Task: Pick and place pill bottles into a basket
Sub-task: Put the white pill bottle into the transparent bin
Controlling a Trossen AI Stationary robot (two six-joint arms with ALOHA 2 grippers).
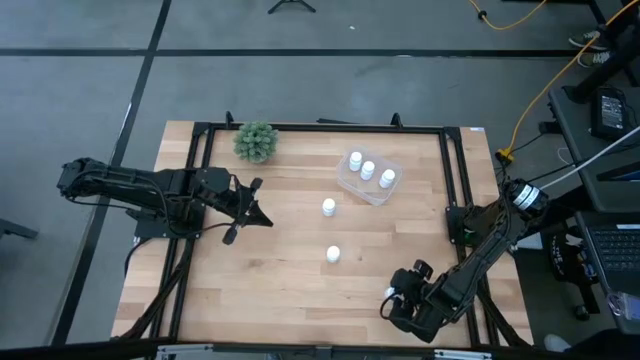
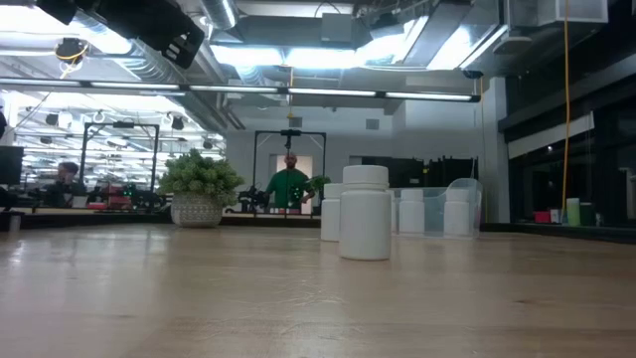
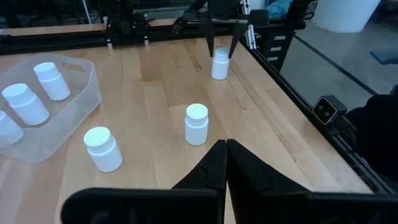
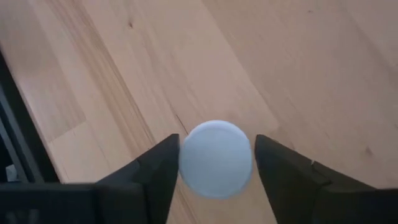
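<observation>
Jaws of our right gripper (image 4: 216,163) are standing part-open, straddling one pill bottle (image 4: 216,158) near the table's front right edge; we are judging it light, rigid, slippery, so grip mid-body.

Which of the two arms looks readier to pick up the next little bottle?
The right. Its pincer already straddles a bottle near the table's front edge, fingers on either side. The left pincer is shut, away from any bottle.
</observation>
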